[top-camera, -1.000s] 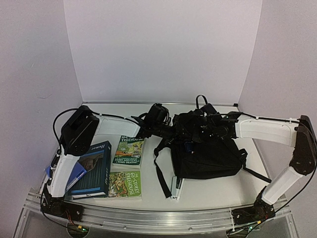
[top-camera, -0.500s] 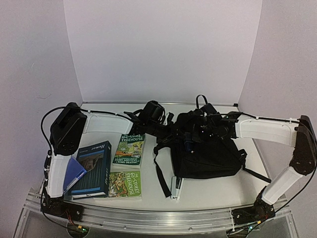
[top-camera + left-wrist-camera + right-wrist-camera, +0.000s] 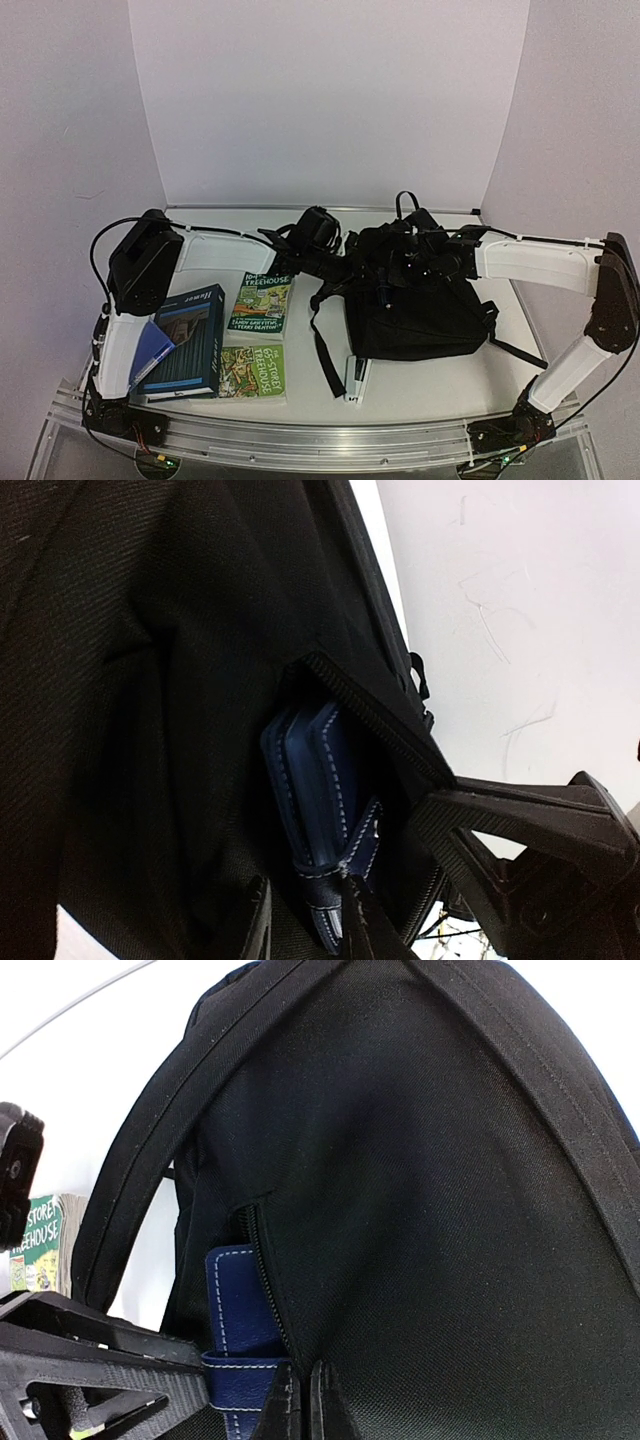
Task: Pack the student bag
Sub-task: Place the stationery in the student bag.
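The student bag (image 3: 415, 310), a black fabric backpack, lies right of centre with its top raised. Both grippers meet at its front pocket. My right gripper (image 3: 398, 262) is shut on the pocket's edge beside the zipper (image 3: 262, 1260), its fingertips (image 3: 307, 1380) pinching the black fabric (image 3: 440, 1210). A dark-blue wallet (image 3: 320, 780) stands partly inside the pocket opening, also seen as the wallet (image 3: 235, 1300) in the right wrist view. My left gripper (image 3: 306, 880) straddles the wallet's strap tab (image 3: 330, 920). Its right finger (image 3: 365, 925) touches the tab; its left finger (image 3: 255, 930) stands slightly apart.
Two green Treehouse books (image 3: 260, 303) (image 3: 253, 372) lie left of the bag, with a dark blue boxed book (image 3: 185, 340) and a blue booklet (image 3: 150, 350) further left. A pale flat item (image 3: 357, 378) pokes out under the bag's near edge. A loose strap (image 3: 322, 340) trails left.
The left arm's elbow has swung back to the left and its jaws have narrowed around the wallet's tab. The right arm and the bag have held still.
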Robot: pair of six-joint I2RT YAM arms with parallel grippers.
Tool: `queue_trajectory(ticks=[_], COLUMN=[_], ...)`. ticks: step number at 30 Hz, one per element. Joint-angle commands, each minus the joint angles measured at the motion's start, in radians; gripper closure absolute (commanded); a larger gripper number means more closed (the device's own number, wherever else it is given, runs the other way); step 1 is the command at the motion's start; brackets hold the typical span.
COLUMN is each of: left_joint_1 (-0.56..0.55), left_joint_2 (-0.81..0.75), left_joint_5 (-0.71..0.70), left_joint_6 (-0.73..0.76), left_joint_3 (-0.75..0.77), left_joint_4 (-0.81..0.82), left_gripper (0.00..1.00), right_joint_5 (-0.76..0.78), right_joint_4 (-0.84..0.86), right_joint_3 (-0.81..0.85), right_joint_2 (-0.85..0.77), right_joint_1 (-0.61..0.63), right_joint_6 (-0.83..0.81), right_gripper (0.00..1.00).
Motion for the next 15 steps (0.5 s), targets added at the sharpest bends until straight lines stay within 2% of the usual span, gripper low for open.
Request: queue_trajectory(ticks=[1, 5, 15], left_joint_1=[-0.014, -0.025, -0.049], left_joint_2=[0.035, 0.072, 0.139], left_joint_5=[0.024, 0.046, 0.053], left_joint_6=[-0.003, -0.021, -0.039], left_joint_3=[0.085, 0.119, 0.19], left_joint_4=[0.03, 0.058, 0.109], left_gripper=[0.76, 0.8, 0.81], right_joint_5=[0.011, 0.009, 0.008], right_joint_4=[0.085, 0.09, 0.095], right_joint_3=[0.002, 0.0, -0.009], right_joint_2=[-0.02, -0.018, -0.02], right_joint_1=[0.004, 0.004, 0.004], right_joint_6=[0.004, 0.005, 0.01], right_gripper=[1.0, 1.0, 1.0])
